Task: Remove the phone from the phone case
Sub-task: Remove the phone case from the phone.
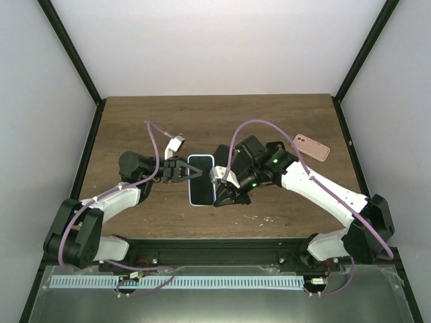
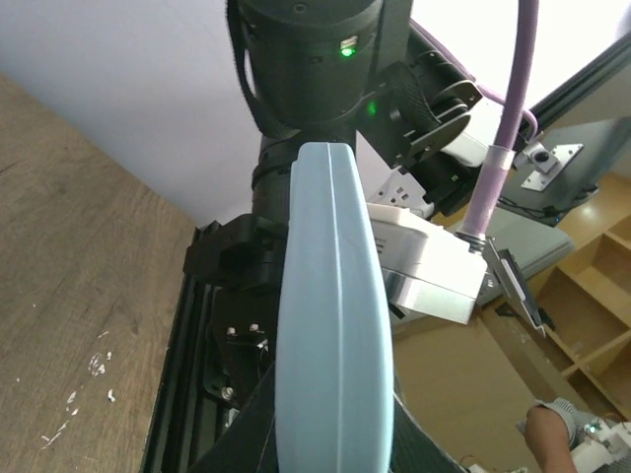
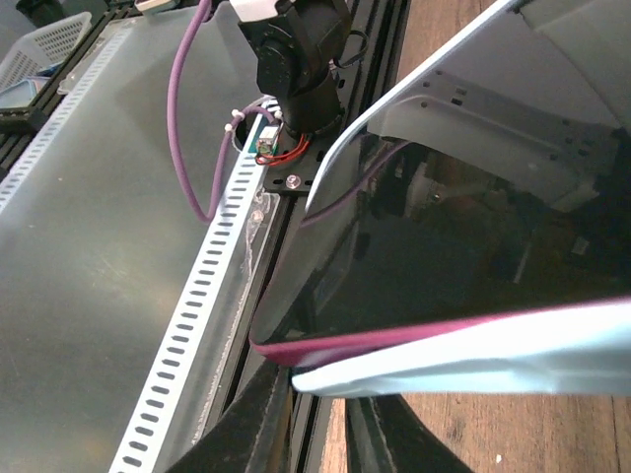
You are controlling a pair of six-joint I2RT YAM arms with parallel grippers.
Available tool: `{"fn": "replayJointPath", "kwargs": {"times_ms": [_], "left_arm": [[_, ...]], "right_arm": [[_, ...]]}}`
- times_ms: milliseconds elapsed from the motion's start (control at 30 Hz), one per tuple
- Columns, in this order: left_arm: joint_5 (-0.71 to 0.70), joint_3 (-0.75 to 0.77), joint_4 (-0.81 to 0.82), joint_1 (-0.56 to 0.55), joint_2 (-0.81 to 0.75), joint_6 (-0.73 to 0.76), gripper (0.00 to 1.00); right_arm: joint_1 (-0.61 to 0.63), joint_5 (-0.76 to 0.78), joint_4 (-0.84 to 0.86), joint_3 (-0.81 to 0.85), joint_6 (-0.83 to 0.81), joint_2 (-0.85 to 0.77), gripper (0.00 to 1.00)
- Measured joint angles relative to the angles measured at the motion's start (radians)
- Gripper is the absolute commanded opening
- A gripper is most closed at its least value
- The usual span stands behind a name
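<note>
Black-screened phone (image 1: 201, 180) sits in its light-blue soft case (image 2: 330, 325), roughly at the middle of the brown wooden worktop (image 1: 135, 128), between the two arms. The left claw (image 1: 185, 173) has closed on the case's left long edge. This looks meant to anchor the case so that the other arm can work the handset loose. The right claw (image 1: 222, 197) comes in at the near right edge. Its jaws are drawn close together around the rim there, but I cannot tell whether they actually pinch it. The phone does not look freed yet, since the blue rim shows around the glass in the overhead view.

The overhead view gives the layout: phone face up, one claw on each side. It also shows a pink phone-shaped cover (image 1: 311, 148) lying well apart at the far right, which neither wrist view shows. The overhead view does not show whether the case rests on the wood or is lifted. The left wrist view looks along the case's blue side wall, which rises from between that claw's jaws, and shows no screen. Only the right wrist view shows the glossy glass close up, with a thin pinkish line where it meets the blue lip, just above that claw's dark fingers (image 3: 261, 429).
</note>
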Motion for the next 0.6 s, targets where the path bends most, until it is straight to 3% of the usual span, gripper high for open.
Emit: {"fn": "replayJointPath", "kwargs": {"times_ms": [300,467,600], "left_arm": [[0.011,0.0,0.211,0.004,0.05,-0.136,0.0],[-0.042,0.0,0.231,0.016,0.053,-0.15,0.0],[-0.091,0.0,0.229,0.025,0.053,-0.145,0.0]], "right_arm": [[-0.005,0.025,0.04,-0.008,0.059,-0.005,0.09],[-0.053,0.011,0.11,-0.031,0.168,-0.028,0.26],[-0.103,0.012,0.154,-0.031,0.265,-0.019,0.31]]}}
